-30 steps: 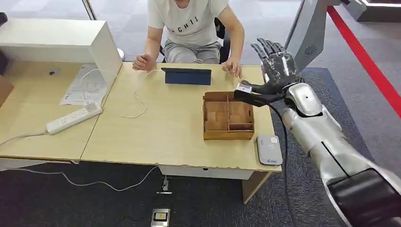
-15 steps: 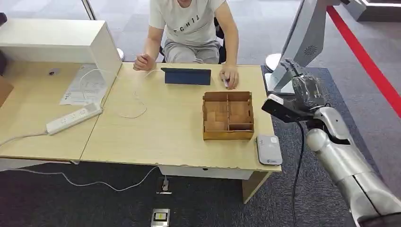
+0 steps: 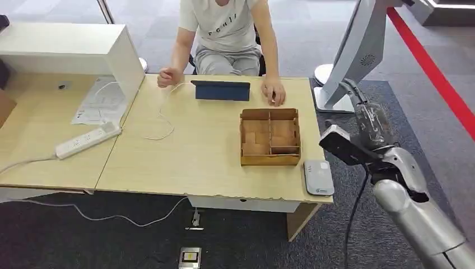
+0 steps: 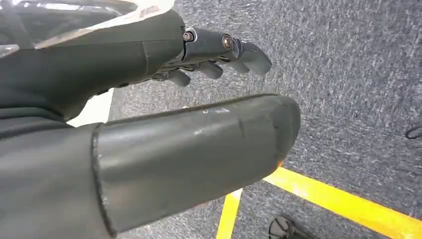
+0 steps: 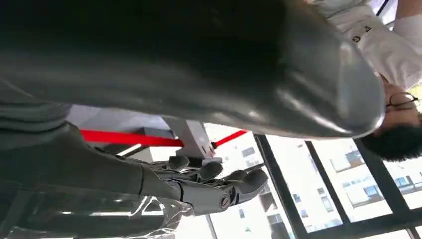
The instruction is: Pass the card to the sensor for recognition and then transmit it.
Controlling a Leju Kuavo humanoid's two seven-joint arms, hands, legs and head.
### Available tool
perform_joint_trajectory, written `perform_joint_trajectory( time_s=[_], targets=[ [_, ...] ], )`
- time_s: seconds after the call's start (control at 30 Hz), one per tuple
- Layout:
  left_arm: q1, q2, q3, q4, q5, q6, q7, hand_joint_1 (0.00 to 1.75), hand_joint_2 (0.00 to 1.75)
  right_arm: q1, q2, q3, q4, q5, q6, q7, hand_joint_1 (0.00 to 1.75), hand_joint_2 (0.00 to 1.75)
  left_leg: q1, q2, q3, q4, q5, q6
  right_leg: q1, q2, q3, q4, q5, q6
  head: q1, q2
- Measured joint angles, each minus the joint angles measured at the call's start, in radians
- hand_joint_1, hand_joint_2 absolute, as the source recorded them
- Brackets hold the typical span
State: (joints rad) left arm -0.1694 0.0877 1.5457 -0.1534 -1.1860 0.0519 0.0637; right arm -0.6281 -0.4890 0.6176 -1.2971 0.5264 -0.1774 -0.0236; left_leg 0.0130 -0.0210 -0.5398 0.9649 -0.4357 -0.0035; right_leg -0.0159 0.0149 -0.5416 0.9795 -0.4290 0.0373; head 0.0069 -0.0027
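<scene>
My right hand [image 3: 369, 119] hangs beyond the table's right edge, level with the wooden box [image 3: 270, 136], fingers pointing up and apart. Nothing is in it; the right wrist view shows its fingers [image 5: 219, 186] spread and bare. The grey card sensor [image 3: 318, 176] lies flat at the table's front right corner, left of and below that hand. A person's hand [image 3: 274, 91] rests on the table beside the dark tablet [image 3: 222, 89]; I cannot make out the card there. My left hand [image 4: 164, 119] hangs over the carpet, fingers loosely extended, holding nothing.
A person sits at the far side of the table [image 3: 185, 151]. A white power strip [image 3: 87, 140], cables and papers [image 3: 101, 101] lie at the left by a white cabinet [image 3: 67, 47]. A grey stand [image 3: 358, 45] rises behind my right hand.
My right hand pulled back from above the table's far right corner, down and right past the edge. The white card it pinched is gone from it. The person's hand settled beside the tablet.
</scene>
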Motion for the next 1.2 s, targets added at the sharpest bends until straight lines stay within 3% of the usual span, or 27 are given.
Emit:
perform_joint_trajectory(
  time_s=[0.13, 0.17, 0.3, 0.47, 0.7, 0.9, 1.2],
  targets=[
    [-0.002, 0.001, 0.000, 0.000, -0.013, -0.006, -0.003, 0.00, 0.00, 0.029, 0.015, 0.024, -0.037, -0.054, 0.019, 0.055, 0.00, 0.00, 0.000, 0.000, 0.000, 0.000, 0.000, 0.000, 0.000, 0.000, 0.000, 0.000, 0.000, 0.000, 0.001, 0.000],
    [-0.002, 0.001, 0.000, 0.000, -0.016, -0.007, -0.005, 0.00, 0.00, 0.031, 0.021, 0.034, -0.037, -0.069, 0.023, 0.065, 0.00, 1.75, 0.000, 0.000, 0.000, 0.000, 0.000, 0.000, 0.000, 0.000, 0.000, 0.000, 0.000, 0.000, 0.000, 0.000],
    [-0.005, 0.001, 0.000, 0.000, -0.029, -0.007, -0.008, 0.00, 0.00, 0.034, 0.052, 0.072, -0.032, -0.086, 0.002, 0.074, 0.00, 1.75, 0.000, 0.000, -0.001, 0.000, 0.000, 0.000, 0.000, 0.000, 0.000, 0.000, 0.000, 0.000, 0.000, 0.000],
    [-0.006, 0.001, 0.000, 0.000, -0.038, -0.012, -0.013, 0.00, 0.00, 0.022, 0.116, 0.113, 0.046, -0.048, -0.066, 0.038, 0.00, 1.75, 0.001, -0.001, -0.001, 0.000, 0.000, 0.000, 0.001, 0.000, 0.000, 0.000, 0.000, 0.000, 0.000, 0.000],
    [-0.006, 0.001, 0.000, 0.000, -0.048, -0.015, -0.021, 0.00, 0.00, -0.023, 0.208, 0.149, 0.254, 0.087, -0.218, -0.025, 0.00, 1.75, 0.000, -0.001, -0.001, 0.000, 0.000, 0.000, 0.001, 0.000, 0.000, 0.000, 0.000, 0.000, 0.000, 0.000],
    [-0.006, 0.001, 0.000, 0.000, -0.048, -0.015, -0.021, 0.00, 0.00, -0.051, 0.261, 0.167, 0.400, 0.138, -0.211, -0.023, 0.00, 1.75, 0.000, -0.001, -0.001, 0.000, 0.000, 0.000, 0.001, 0.000, 0.000, 0.000, 0.000, 0.000, 0.000, 0.000],
    [-0.005, 0.001, 0.000, 0.000, -0.046, -0.016, -0.011, 0.00, 0.00, -0.072, 0.299, 0.176, 0.519, 0.237, -0.106, 0.022, 0.00, 1.75, 0.000, -0.001, -0.001, 0.000, 0.000, 0.000, 0.001, 0.000, -0.001, 0.000, 0.000, 0.000, 0.000, 0.000]
  ],
)
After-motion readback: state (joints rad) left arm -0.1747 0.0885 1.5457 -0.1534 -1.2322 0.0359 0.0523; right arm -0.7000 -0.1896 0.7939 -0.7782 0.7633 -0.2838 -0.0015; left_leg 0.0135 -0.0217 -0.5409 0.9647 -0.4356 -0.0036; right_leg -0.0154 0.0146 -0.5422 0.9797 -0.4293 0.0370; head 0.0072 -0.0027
